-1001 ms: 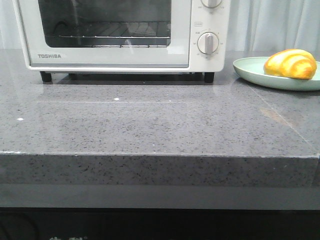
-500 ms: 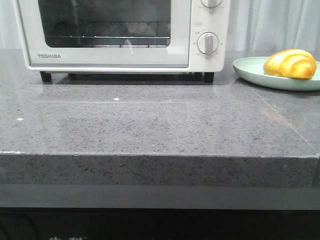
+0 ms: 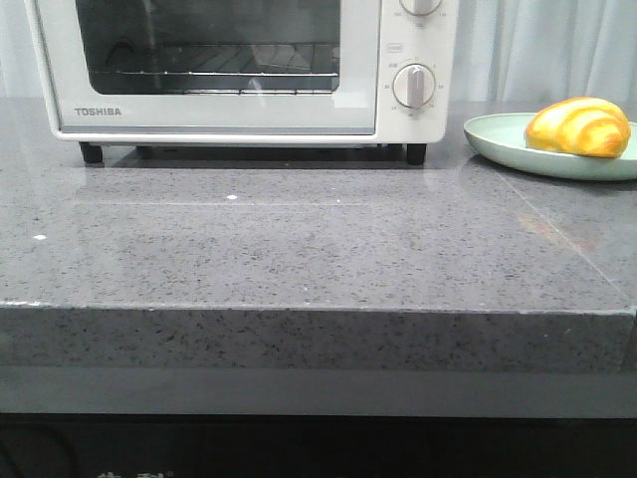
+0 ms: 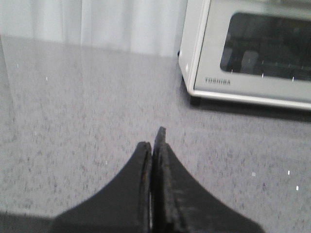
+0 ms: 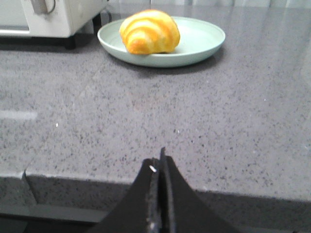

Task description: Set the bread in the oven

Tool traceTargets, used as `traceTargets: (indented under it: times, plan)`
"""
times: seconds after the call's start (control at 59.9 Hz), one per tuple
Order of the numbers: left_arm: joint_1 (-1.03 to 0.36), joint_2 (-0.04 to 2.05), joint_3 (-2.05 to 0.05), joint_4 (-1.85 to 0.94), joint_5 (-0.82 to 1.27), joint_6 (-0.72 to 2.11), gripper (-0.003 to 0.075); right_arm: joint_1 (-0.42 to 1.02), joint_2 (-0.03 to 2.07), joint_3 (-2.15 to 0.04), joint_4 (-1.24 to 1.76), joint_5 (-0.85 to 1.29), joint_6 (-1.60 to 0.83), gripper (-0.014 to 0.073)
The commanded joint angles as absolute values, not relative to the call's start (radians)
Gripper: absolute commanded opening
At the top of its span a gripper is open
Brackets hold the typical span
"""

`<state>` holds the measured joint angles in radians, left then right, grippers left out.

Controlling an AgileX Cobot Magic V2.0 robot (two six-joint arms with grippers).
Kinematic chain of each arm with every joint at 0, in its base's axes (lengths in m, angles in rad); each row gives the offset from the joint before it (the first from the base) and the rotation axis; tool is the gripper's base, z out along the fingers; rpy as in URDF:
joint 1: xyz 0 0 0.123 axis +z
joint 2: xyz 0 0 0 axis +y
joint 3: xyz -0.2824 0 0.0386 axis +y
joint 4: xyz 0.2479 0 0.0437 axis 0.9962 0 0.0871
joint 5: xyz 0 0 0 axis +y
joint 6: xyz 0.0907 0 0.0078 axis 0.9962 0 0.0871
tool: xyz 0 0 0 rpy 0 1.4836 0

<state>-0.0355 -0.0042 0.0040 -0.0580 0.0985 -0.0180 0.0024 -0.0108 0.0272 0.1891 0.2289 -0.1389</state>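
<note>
The golden-yellow bread [image 3: 579,126] lies on a pale green plate [image 3: 498,141] at the back right of the grey counter; it also shows in the right wrist view [image 5: 149,32]. The white TOSHIBA oven [image 3: 239,70] stands at the back, its glass door shut; it also shows in the left wrist view [image 4: 252,53]. My left gripper [image 4: 152,145] is shut and empty over the counter, well short of the oven. My right gripper [image 5: 159,162] is shut and empty at the counter's front edge, well short of the plate [image 5: 194,41]. Neither gripper shows in the front view.
The grey speckled counter [image 3: 299,249] has a front edge dropping to a dark space below. A pale curtain [image 3: 537,40] hangs behind. The oven's knobs [image 3: 414,86] are on its right side, near the plate.
</note>
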Motion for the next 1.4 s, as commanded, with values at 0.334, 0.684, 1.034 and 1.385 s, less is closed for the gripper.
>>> traceTargets:
  times: [0.334, 0.684, 1.034, 1.385]
  plan:
    - [-0.032, 0.04, -0.284, 0.047, -0.026, -0.023, -0.0021, -0.002, 0.011, -0.29, 0.204, 0.149, -0.148, -0.0064]
    - [-0.032, 0.375, -0.52, 0.047, 0.155, -0.023, -0.002, -0.002, 0.322, -0.58, 0.204, 0.351, -0.148, -0.0064]
    - [-0.044, 0.503, -0.574, 0.045, 0.077, -0.023, -0.002, -0.002, 0.363, -0.595, 0.208, 0.36, -0.148, -0.0067]
    - [-0.323, 0.914, -0.786, 0.047, -0.146, -0.021, -0.002, -0.002, 0.363, -0.595, 0.215, 0.36, -0.148, -0.0067]
